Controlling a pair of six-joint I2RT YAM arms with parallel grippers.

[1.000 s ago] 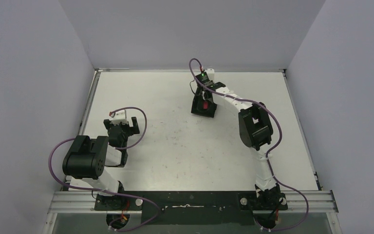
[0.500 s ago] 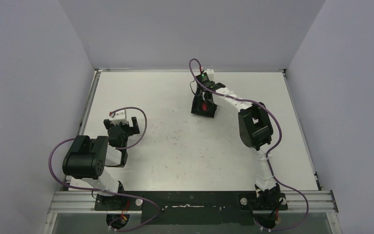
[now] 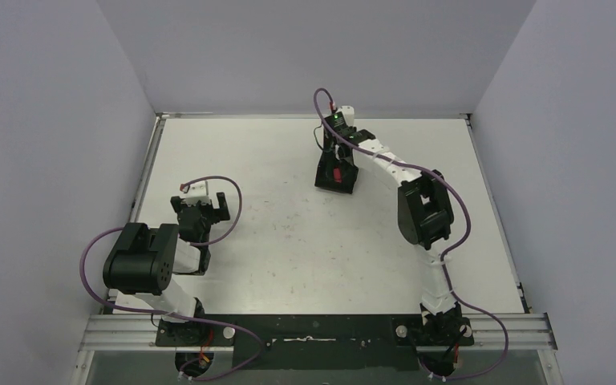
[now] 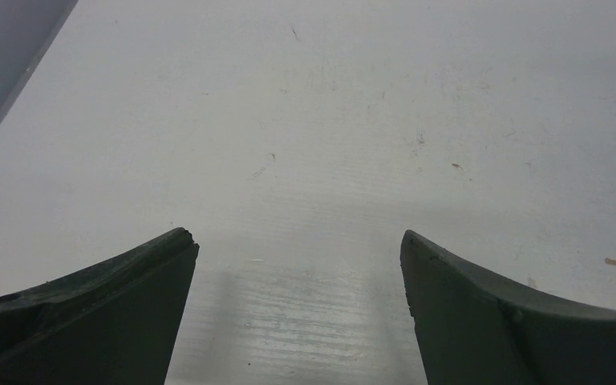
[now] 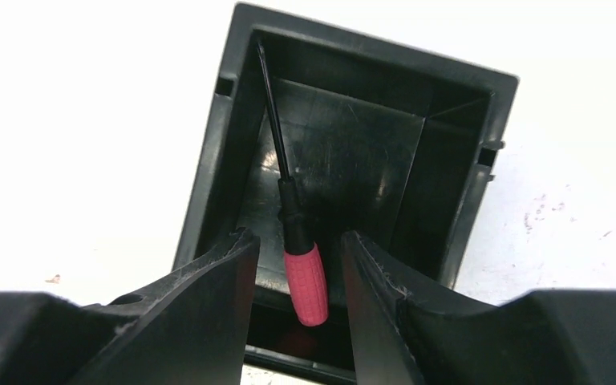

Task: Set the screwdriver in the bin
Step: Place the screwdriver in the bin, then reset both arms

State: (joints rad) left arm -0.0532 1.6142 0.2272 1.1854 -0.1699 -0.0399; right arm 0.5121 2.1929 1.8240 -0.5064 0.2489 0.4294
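Observation:
The black bin (image 5: 377, 44) stands on the white table, right under my right gripper (image 5: 298, 237). The screwdriver (image 5: 305, 277) lies inside it, its thin black shaft slanting up to the bin's far left corner and its red handle at the near wall. My right fingers stand on either side of the handle with a gap on each side, open. In the top view the bin (image 3: 326, 180) sits at the back middle, the red handle (image 3: 336, 174) shows inside it, and the right gripper (image 3: 338, 159) hangs over it. My left gripper (image 4: 297, 237) is open and empty over bare table.
The left arm (image 3: 200, 210) rests at the near left of the table. Grey walls close in the table on the left, the back and the right. A black rail (image 3: 313, 329) runs along the near edge.
The right wrist has drawn back a little toward the far wall while staying over the bin. The screwdriver handle has settled slightly lower in the bin. The left arm has not moved.

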